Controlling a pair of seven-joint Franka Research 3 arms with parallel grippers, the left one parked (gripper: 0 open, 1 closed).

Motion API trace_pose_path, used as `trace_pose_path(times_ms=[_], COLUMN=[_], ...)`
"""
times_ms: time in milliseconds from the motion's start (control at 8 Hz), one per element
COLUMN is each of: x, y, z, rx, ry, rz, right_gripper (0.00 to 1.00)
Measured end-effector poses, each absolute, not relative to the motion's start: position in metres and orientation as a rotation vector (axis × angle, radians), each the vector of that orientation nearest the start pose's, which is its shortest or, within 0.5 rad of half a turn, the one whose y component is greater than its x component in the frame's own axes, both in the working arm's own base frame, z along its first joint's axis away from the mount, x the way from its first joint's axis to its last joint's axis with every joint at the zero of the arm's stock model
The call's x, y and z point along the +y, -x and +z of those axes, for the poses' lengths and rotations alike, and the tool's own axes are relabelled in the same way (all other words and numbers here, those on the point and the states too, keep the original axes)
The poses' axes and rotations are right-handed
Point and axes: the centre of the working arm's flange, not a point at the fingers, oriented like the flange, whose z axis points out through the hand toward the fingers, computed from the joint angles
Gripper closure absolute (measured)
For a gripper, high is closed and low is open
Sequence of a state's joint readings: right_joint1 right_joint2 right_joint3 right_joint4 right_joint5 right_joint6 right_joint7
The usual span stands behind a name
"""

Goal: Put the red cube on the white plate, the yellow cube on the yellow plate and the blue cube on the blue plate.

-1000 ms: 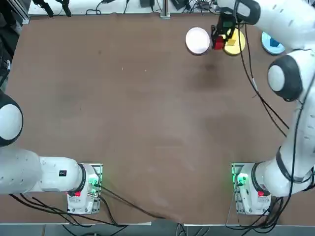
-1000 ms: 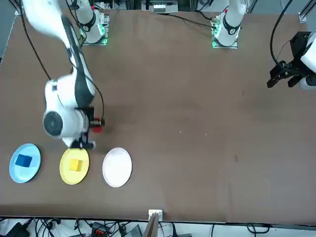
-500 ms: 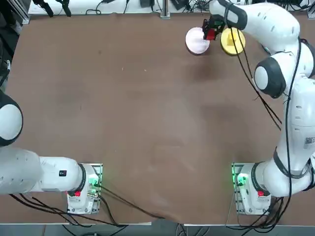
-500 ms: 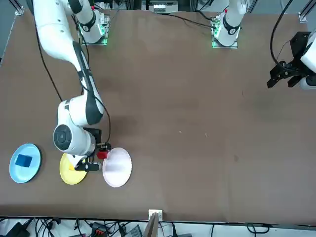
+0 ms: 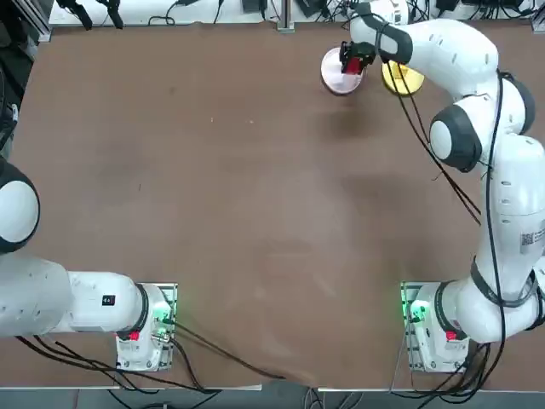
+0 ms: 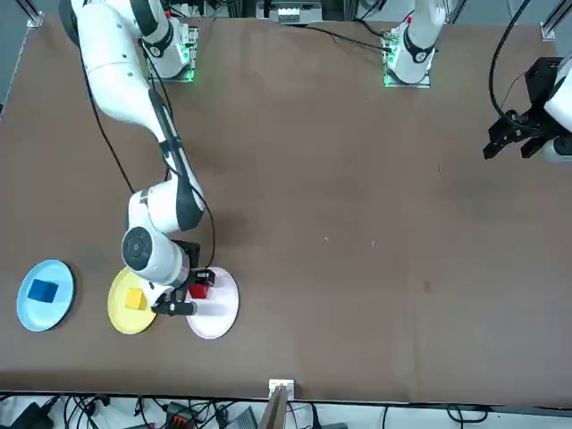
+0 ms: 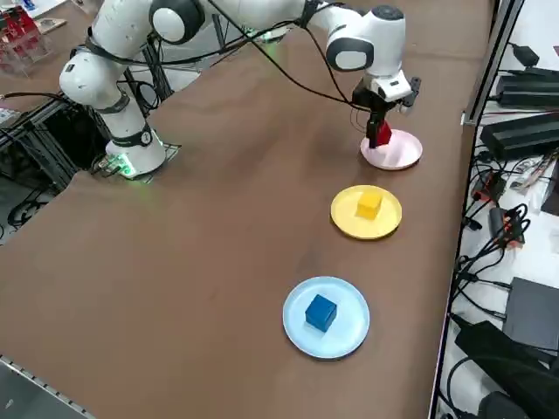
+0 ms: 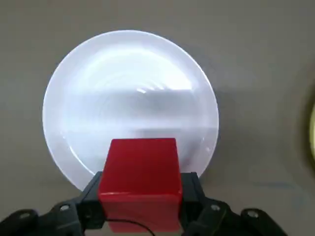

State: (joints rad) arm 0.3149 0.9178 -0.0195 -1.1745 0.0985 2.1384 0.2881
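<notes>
Your right gripper (image 8: 141, 191) has its fingers closed on the sides of the red cube (image 8: 140, 167), one on each side, so you have a firm-looking hold. You have that cube at the white plate (image 8: 128, 88), over its right part in the overhead view; it looks to be just above the surface, though the arm (image 5: 468, 128) covers much of the spot and you can't be sure of the gap.

The white plate lies at the far side of the table (image 5: 213, 213), the leftmost of three in a row. Next to its right is the yellow plate (image 7: 349, 223), with the yellow cube (image 7: 369, 204) resting on it. Farthest right is the blue plate (image 7: 349, 332), and the blue cube (image 7: 320, 312) sits on that (a darker blue than its plate, so you can tell them apart easily). The three plates lie apart from one another.
</notes>
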Motion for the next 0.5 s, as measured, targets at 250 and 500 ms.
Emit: trace_pose_path(times_ms=[250, 500], x=[0.231, 0.233], y=[-0.735, -0.735], z=[0.219, 0.215], rx=[0.075, 0.074], ry=[3.056, 3.053], rz=[-0.070, -0.088], right_gripper=[0.30, 0.30])
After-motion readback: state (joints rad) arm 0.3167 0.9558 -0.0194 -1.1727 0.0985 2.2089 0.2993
